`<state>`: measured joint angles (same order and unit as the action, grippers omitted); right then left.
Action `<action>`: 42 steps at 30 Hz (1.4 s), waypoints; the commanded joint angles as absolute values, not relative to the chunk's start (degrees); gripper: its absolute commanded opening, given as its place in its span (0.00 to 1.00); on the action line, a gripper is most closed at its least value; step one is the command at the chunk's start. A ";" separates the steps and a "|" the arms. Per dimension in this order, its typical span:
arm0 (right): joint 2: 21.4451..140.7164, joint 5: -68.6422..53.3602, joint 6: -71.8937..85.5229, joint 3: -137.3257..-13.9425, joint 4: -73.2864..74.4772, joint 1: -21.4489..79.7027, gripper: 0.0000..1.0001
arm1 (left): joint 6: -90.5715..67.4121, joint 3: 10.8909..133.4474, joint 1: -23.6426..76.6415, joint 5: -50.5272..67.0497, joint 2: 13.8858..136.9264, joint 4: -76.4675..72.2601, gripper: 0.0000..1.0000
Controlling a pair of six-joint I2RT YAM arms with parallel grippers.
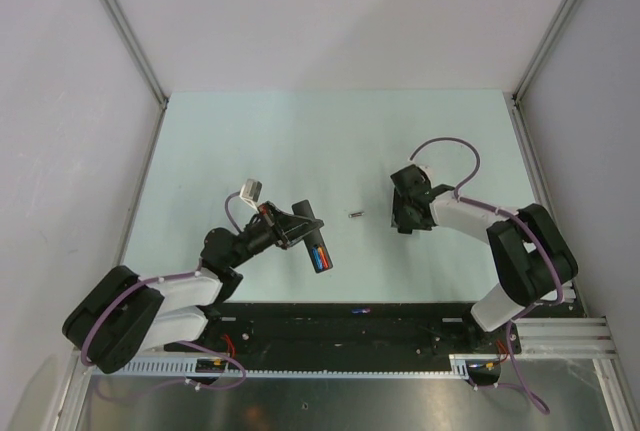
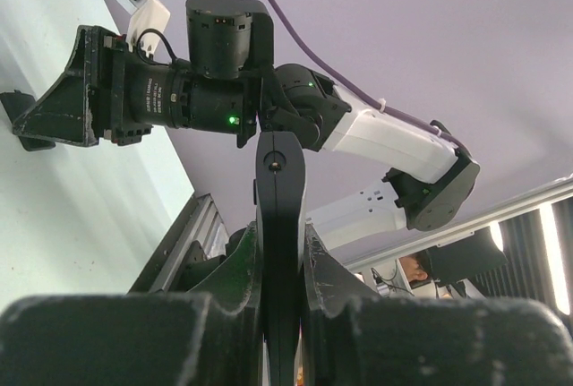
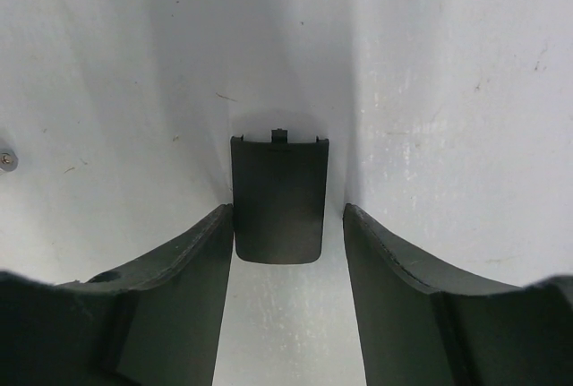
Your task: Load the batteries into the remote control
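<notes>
My left gripper (image 1: 292,228) is shut on the remote control (image 1: 312,236), a slim black bar held above the table. In the left wrist view the remote (image 2: 280,216) runs edge-on between the jaws, pinched on both sides. A blue and a red-orange battery (image 1: 319,257) lie in its open compartment. One small dark battery (image 1: 355,214) lies loose on the table between the arms. My right gripper (image 1: 405,213) is low over the table and open. A flat black battery cover (image 3: 278,198) lies between its fingertips, next to the left finger (image 3: 192,252), with a gap to the right finger.
The pale green table (image 1: 300,141) is walled at the back and both sides. A black rail (image 1: 340,323) runs along the near edge by the arm bases. A tiny silvery thing (image 3: 7,160) shows at the left edge of the right wrist view.
</notes>
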<state>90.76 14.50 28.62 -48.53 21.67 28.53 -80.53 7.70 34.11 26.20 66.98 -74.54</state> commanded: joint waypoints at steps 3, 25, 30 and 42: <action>94.30 11.16 27.77 -48.87 22.32 28.91 0.49 | -80.77 9.58 33.75 26.72 67.67 -77.70 0.00; 94.39 9.05 26.10 -48.78 25.84 29.97 0.48 | -81.04 10.11 33.84 27.25 68.82 -77.70 0.00; 94.31 8.53 26.19 -48.78 25.93 29.79 0.34 | -81.04 10.11 33.75 26.98 68.82 -77.70 0.00; 77.37 6.51 25.49 -55.79 39.62 31.20 0.04 | -82.44 14.06 33.93 24.87 73.38 -78.66 0.00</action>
